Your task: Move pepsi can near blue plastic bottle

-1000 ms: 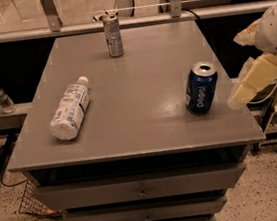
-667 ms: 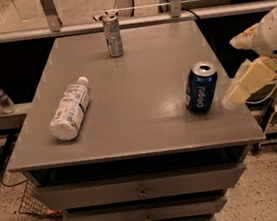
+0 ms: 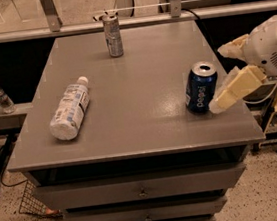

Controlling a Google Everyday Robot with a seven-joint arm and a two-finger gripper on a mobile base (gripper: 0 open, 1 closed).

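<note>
Pepsi can (image 3: 200, 87) upright on table (image 3: 140, 127); gripper (image 3: 219, 78) just R of can, jaws spread, prob. not touching it; blue plastic bottle (image 3: 70, 110) lies well L of can.

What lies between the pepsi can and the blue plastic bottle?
Bare tabletop only, seen in the camera view. The gripper is just beside the pepsi can.

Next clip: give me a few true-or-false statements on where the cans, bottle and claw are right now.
1. The pepsi can stands upright on the table, right side. True.
2. The blue plastic bottle stands upright. False: it lies on its side, on the left.
3. The claw grips the pepsi can. False: it is open, just right of the can.
4. A silver can stands at the far edge. True.
</note>
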